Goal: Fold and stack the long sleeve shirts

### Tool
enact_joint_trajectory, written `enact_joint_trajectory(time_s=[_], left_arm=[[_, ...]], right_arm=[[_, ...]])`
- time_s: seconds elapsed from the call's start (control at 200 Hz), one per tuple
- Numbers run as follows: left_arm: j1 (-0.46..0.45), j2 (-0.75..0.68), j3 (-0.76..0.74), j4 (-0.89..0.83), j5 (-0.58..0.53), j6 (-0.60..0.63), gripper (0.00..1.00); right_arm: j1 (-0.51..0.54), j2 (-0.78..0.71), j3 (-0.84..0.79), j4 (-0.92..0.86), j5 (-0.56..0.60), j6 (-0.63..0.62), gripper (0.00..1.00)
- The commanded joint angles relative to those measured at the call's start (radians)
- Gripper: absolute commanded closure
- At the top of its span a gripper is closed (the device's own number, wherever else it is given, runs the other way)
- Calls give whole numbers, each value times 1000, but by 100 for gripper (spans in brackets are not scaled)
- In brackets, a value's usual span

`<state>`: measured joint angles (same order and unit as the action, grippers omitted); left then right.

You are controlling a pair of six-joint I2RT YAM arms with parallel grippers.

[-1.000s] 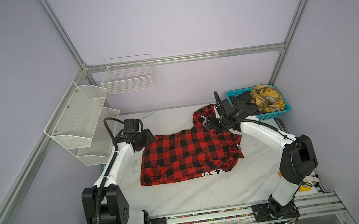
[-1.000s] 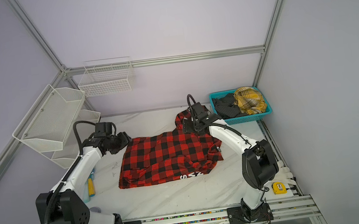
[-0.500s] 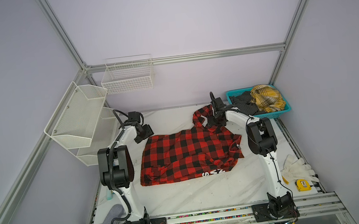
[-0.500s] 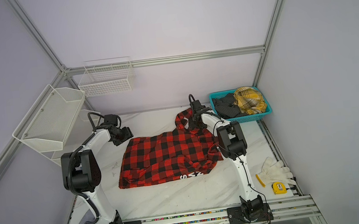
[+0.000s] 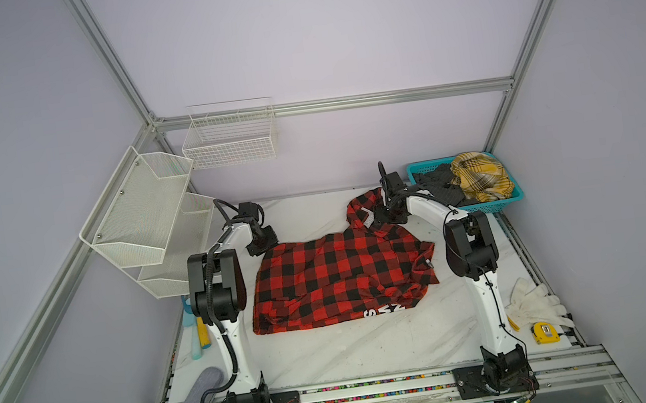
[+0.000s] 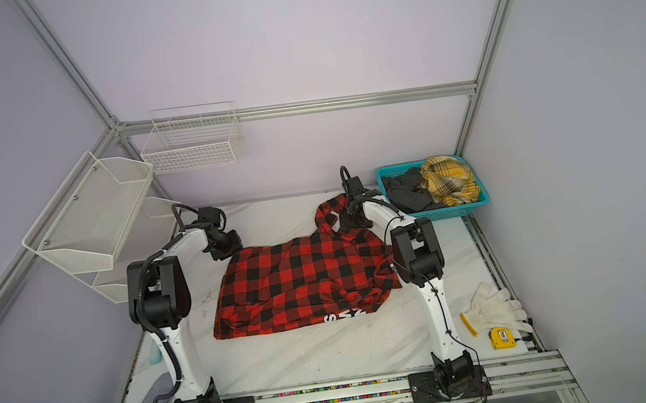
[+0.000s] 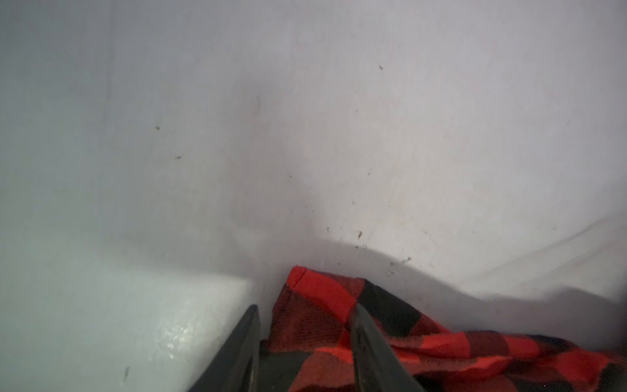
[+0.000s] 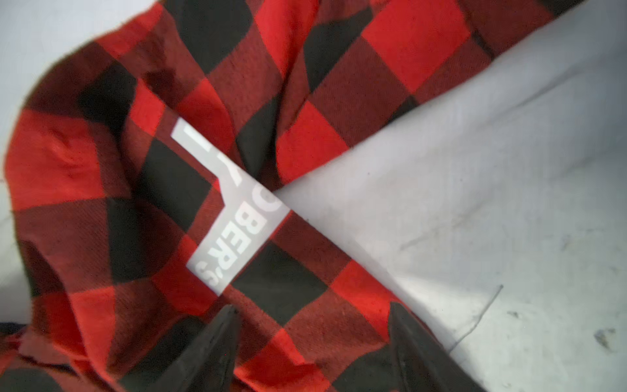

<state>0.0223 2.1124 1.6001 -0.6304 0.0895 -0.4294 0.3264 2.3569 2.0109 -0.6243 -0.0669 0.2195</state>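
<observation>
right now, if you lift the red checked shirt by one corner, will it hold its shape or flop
Probably flop: the shirt lies wrinkled and bunched on the table, so the rest would likely hang and drag. Its brushed weave looks grippy, so it probably won't slip.

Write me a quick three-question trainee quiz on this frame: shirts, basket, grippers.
1. True or false: the red-and-black check shirt lies in the teal basket.
2. What is in the teal basket? A) folded towels B) a mustard-yellow plaid garment and a dark grey garment C) shoes
3. Which gripper is at the shirt's collar end, by the white label?
Key: 1 false, it lies on the table; 2 B; 3 the right gripper, jaws apart over the cloth.
</observation>
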Motion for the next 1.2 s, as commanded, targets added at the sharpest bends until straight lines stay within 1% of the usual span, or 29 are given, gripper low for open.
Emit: enact_joint_trajectory(time_s=[0.0,0.095,0.29,0.33,0.345,0.44,0.505,0.57,0.625,0.675,0.705,0.76,0.825,0.995,1.09,1.195], left_arm=[[-2,-14,56,10,17,3,70],[-2,-20,41,11,18,-2,81],[-2,-17,19,11,6,7,95],[-2,-15,14,10,3,8,100],[-2,-17,12,11,2,9,100],[-1,-20,-4,11,-6,13,100],[-1,-21,-13,13,-11,18,100],[-1,-23,-20,14,-17,26,100],[-2,-26,-28,15,-19,29,100],[-2,-29,-33,18,-20,29,100],[-2,-32,-36,18,-19,28,100],[-2,-34,-40,22,-18,25,100],[-2,-40,-39,25,-9,18,100],[-2,-75,-32,38,23,-17,100],[-2,-140,-64,87,22,-53,100],[-2,-212,-115,145,31,-104,100]], right_arm=[[3,51,52,-55,42,-40,27],[4,97,88,-76,69,-77,27],[39,163,113,-79,105,-111,28],[41,174,119,-77,109,-106,29],[40,178,122,-78,110,-102,31],[40,196,127,-73,118,-98,43],[40,204,118,-59,99,-109,52],[42,218,122,-59,86,-118,67],[43,230,133,-68,80,-118,76],[43,230,141,-74,81,-117,89],[42,223,143,-74,86,-115,93],[42,199,137,-64,85,-110,98],[42,166,136,-54,81,-97,100],[42,73,173,-64,81,-89,100],[43,-31,134,-25,87,-70,100],[42,-152,52,30,77,-56,100]])
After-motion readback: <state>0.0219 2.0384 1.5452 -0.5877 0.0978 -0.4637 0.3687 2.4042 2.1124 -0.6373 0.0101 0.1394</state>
